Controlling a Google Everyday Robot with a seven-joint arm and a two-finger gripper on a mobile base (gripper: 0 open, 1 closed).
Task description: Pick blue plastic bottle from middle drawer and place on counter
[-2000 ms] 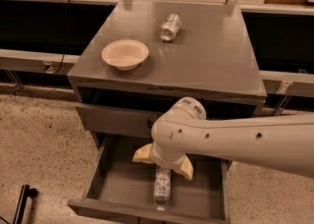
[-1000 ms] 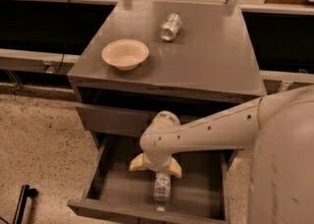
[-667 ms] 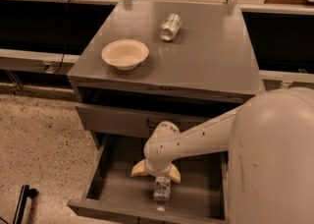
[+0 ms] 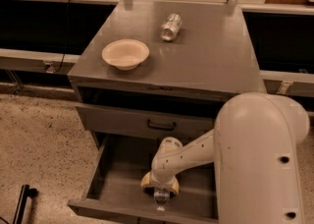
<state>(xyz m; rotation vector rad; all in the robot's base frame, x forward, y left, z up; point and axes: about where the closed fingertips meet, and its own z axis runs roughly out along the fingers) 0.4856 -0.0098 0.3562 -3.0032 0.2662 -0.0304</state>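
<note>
The blue plastic bottle (image 4: 161,200) lies on the floor of the open middle drawer (image 4: 117,183), near its front edge; only its lower end shows. My gripper (image 4: 160,189) reaches down into the drawer and sits directly over the bottle, covering most of it. The white arm (image 4: 255,154) comes in from the right foreground. The grey counter (image 4: 211,56) is the cabinet top above the drawer.
A cream bowl (image 4: 125,53) stands on the counter's left side. A shiny silver can (image 4: 171,26) lies on its side farther back. A shut drawer front with a black handle (image 4: 162,126) is just above the open drawer. Speckled floor lies to the left.
The arm has swung closer to the camera and the gripper has dropped lower in the drawer, onto the bottle. The bottle, bowl and can have not moved.
</note>
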